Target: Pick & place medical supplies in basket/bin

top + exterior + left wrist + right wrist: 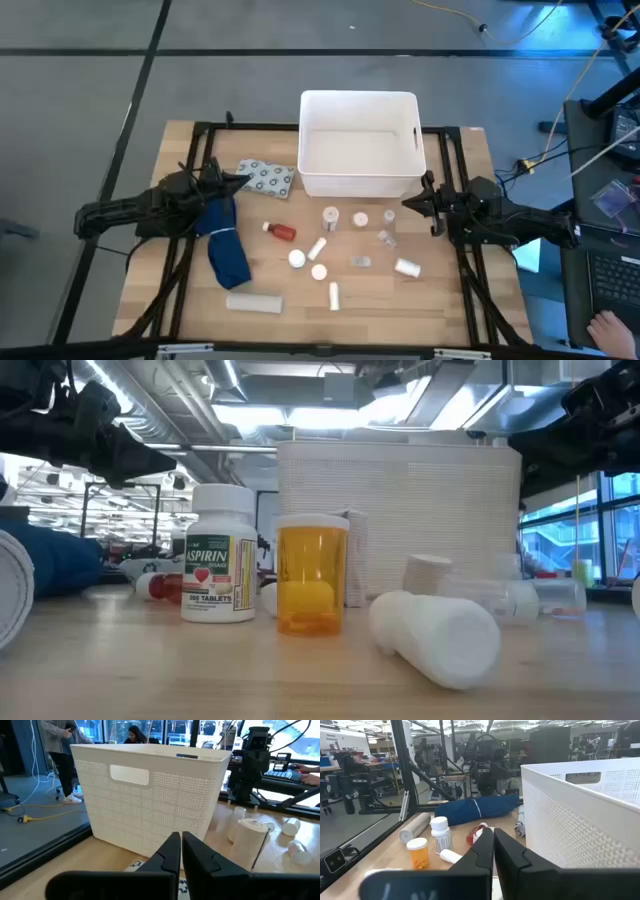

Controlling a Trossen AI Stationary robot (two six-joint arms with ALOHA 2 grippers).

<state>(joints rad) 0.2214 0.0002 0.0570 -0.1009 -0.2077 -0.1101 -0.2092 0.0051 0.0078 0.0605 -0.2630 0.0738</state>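
Left edge of the wooden table (180,300): the left gripper (243,180) hangs with its fingers (172,855) pressed together, holding nothing, its tip beside the flat grey dotted blister pack (266,178). Under that arm lies the long dark blue cloth (227,245), and near the table's front edge a white roll (253,302) lies on its side.

Centre: the white tub (358,145) stands at the far side of the table, its handle slot toward the right arm; nothing shows inside it from above. In front of it the supplies lie scattered on the wood: a red-orange bottle (281,231) on its side, an upright aspirin bottle (218,568), an amber vial with a white cap (311,574), further small white bottles and tubes (318,248), and a clear packet (361,262). A larger white bottle (407,267) lies on its side toward the right.

Right: the right gripper (408,203) hovers just off the tub's near right corner, fingers (487,851) closed on each other and empty, well apart from the nearest supplies. At the far right edge, off the table, a person's hand (607,328) rests by a laptop (608,272).
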